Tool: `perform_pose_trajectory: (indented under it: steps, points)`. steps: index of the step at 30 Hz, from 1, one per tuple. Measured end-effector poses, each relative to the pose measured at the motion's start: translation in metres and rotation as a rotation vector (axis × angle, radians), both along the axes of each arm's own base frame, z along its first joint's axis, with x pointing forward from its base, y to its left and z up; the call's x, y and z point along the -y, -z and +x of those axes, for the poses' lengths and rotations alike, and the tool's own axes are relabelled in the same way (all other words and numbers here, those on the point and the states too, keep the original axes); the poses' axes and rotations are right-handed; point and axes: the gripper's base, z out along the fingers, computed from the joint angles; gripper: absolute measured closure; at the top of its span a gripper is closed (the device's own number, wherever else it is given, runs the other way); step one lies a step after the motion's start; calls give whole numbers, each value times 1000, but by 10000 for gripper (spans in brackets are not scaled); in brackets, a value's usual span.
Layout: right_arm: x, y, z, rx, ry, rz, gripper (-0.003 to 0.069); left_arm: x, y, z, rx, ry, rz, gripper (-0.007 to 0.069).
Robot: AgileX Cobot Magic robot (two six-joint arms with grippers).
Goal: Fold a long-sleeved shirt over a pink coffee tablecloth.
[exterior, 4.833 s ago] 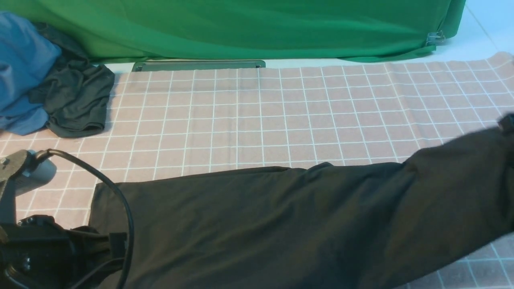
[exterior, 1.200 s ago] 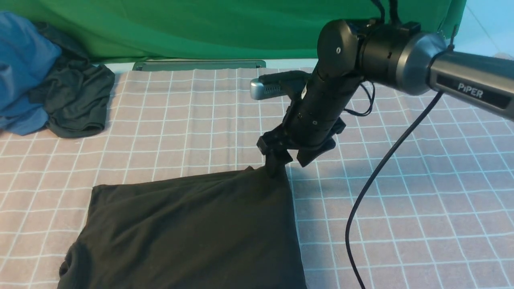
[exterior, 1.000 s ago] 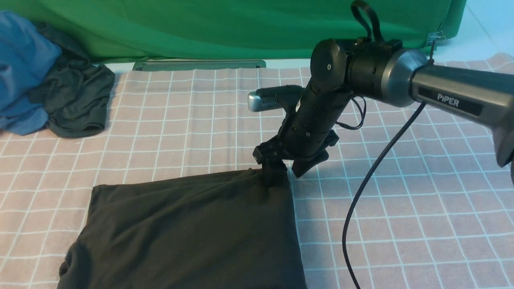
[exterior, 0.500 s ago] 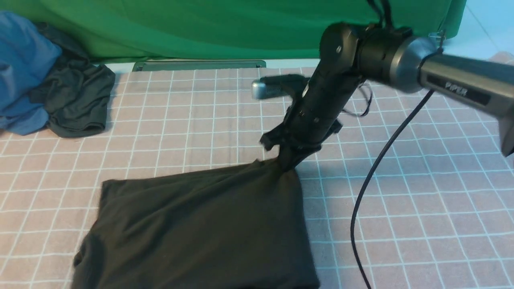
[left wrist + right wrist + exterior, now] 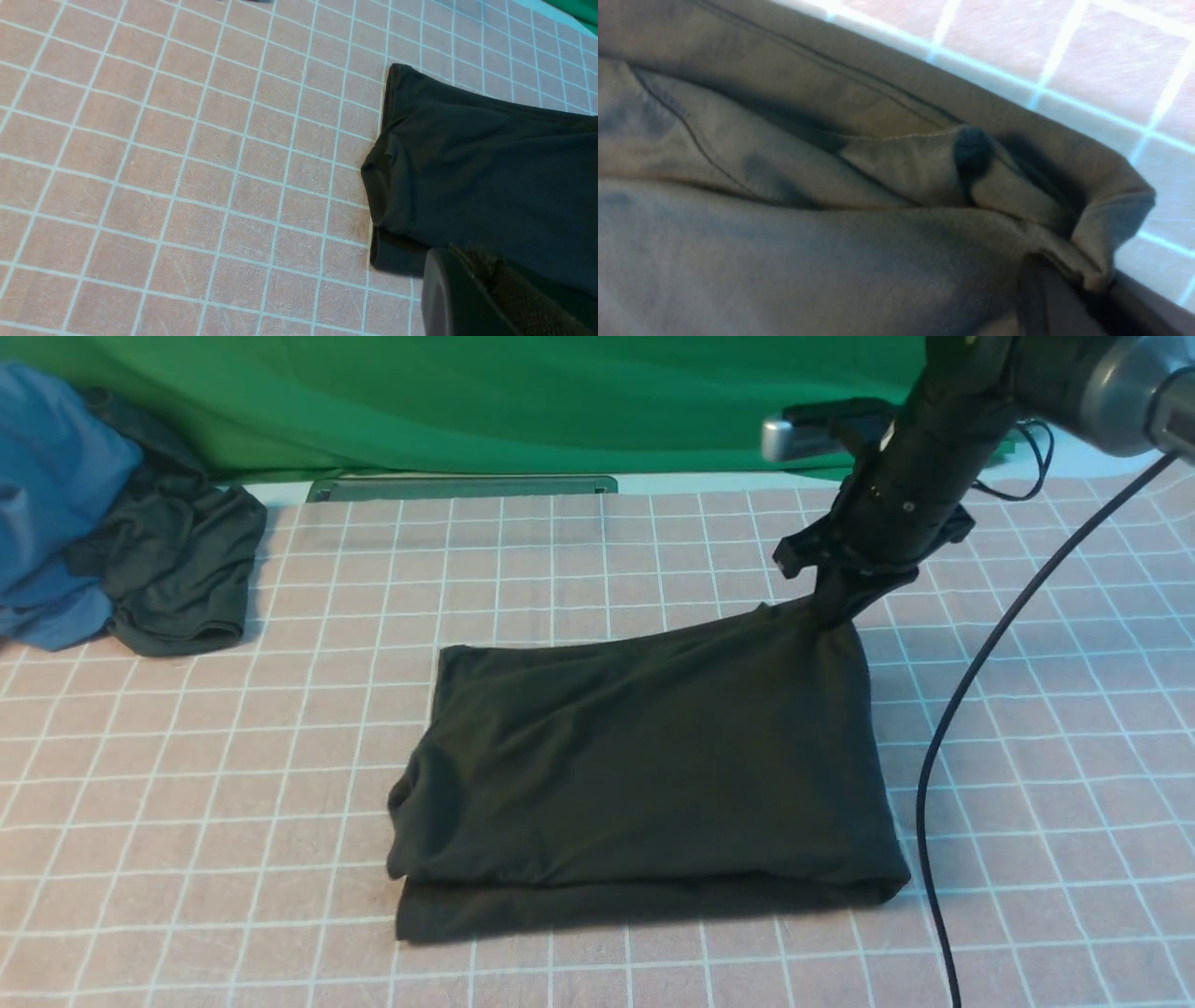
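The long-sleeved shirt point(image 5: 644, 756) lies folded into a thick black rectangle in the middle of the pink coffee tablecloth point(image 5: 280, 784); its chest print is hidden. My right gripper point(image 5: 836, 602) is shut on the shirt's far right corner and holds it slightly raised. In the right wrist view the bunched hem point(image 5: 1101, 224) sits pinched between the jaws. My left arm is out of the front view. In the left wrist view one finger point(image 5: 448, 289) hangs above the shirt's near left corner point(image 5: 387, 233), its textured pad bare, apart from the cloth.
A blue garment point(image 5: 47, 504) and a small dark garment point(image 5: 177, 569) lie heaped at the far left. A green cloth point(image 5: 513, 401) hangs along the back. My right arm's cable point(image 5: 943, 756) hangs down right of the shirt.
My right gripper closed on the shirt's far right corner, then dragged the folded shirt rightwards and away from me, towards the middle of the tablecloth.
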Motion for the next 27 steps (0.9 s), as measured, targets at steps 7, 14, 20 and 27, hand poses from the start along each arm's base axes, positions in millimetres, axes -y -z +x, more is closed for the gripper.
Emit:
perform_pose_trajectory:
  steps: [7, 14, 20, 27]
  points:
    - [1, -4, -3, -12, -11, -4, 337, 0, 0, 0, 2, -1, 2, 597]
    - [10, -80, -30, 132, -14, -4, 592, 0, 0, 0, 2, -1, 2, 597]
    - [28, -211, -113, 457, -14, 76, 620, 0, 0, 0, 3, 15, 21, 597]
    - [61, -285, -230, 811, 32, 178, 620, 0, 0, 0, 8, 40, 49, 597]
